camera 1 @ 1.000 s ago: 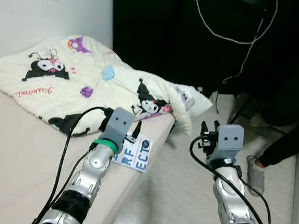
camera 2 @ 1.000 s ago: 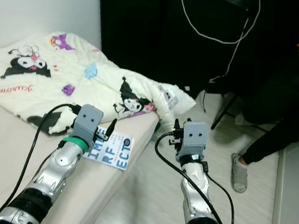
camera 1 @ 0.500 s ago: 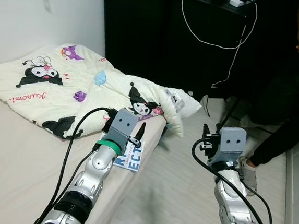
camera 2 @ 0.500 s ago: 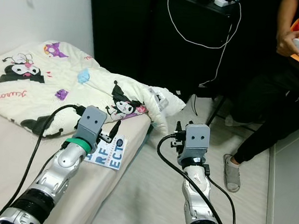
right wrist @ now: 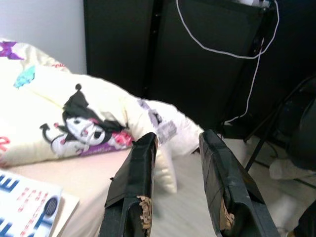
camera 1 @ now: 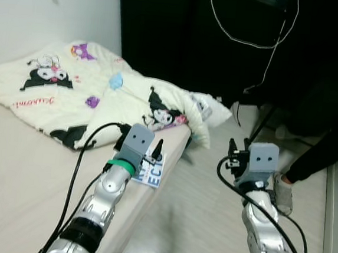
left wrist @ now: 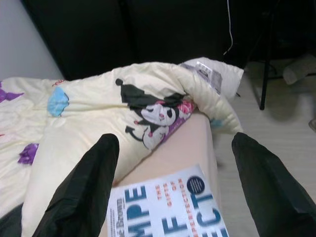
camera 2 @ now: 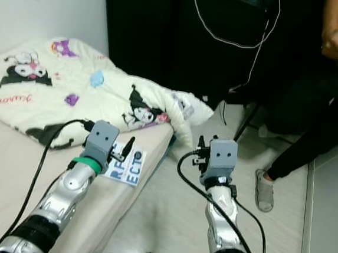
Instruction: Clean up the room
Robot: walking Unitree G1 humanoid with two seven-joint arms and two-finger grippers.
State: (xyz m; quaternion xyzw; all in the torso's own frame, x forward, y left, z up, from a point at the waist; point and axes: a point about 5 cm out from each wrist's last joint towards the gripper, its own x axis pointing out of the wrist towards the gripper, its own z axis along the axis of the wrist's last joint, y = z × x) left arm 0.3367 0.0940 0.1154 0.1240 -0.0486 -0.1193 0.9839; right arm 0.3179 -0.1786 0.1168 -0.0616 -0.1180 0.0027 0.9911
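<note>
A white booklet with blue letters [camera 1: 156,174] lies at the edge of the beige mattress [camera 1: 17,166]. My left gripper [camera 1: 153,149] is held well above the bed, pointing forward, open wide with nothing between its fingers [left wrist: 89,192]; the left wrist view has the booklet [left wrist: 168,210] lower down. A crumpled cream blanket with cartoon figures [camera 1: 71,91] covers the bed's far end and hangs off its corner. My right gripper [camera 1: 232,151] is held over the floor beside the bed, its fingers [right wrist: 136,182] a narrow gap apart and empty.
A person sits at the right, with dark trousers and a slippered foot [camera 1: 282,194] on the pale wood floor [camera 1: 196,218]. A tall black cabinet [camera 1: 183,33] with a hanging white cable [camera 1: 271,43] stands behind. A dark stand's leg [camera 1: 263,124] reaches the floor near the blanket.
The head camera has tilted and shifted, so the whole scene has slid. Both arms keep the same pose; the left gripper is still held well above the bed.
</note>
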